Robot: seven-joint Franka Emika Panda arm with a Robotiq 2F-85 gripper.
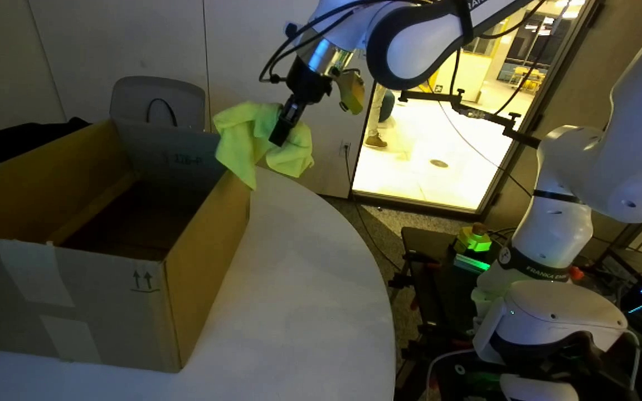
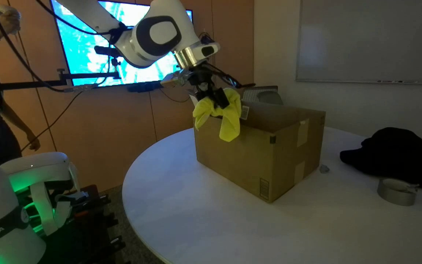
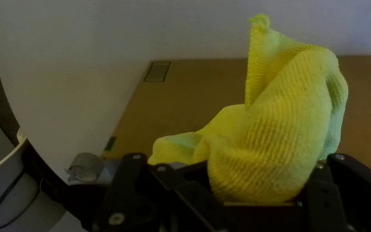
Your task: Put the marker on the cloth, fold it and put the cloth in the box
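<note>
Wrist view and both exterior views: we see a white table (image 2: 211, 223), its edge curved, bearing the brown cardboard box (image 2: 240, 165), upright and open-topped. There, in an exterior view, we note a heap of black fabric (image 2: 398, 156), apart from the box. The crumpled yellow cloth (image 3: 269, 138) hangs near a corner of the box's rim, its lower end in front of the wall facing the robot (image 1: 558, 234); whether it touches the cardboard we cannot tell. At its upper folds, the gripper (image 1: 281, 131) slants downward and holds the cloth, its fingers all but closed, with only thin material between them. A grey roll (image 2: 396, 194) lies just beside the black fabric.
</note>
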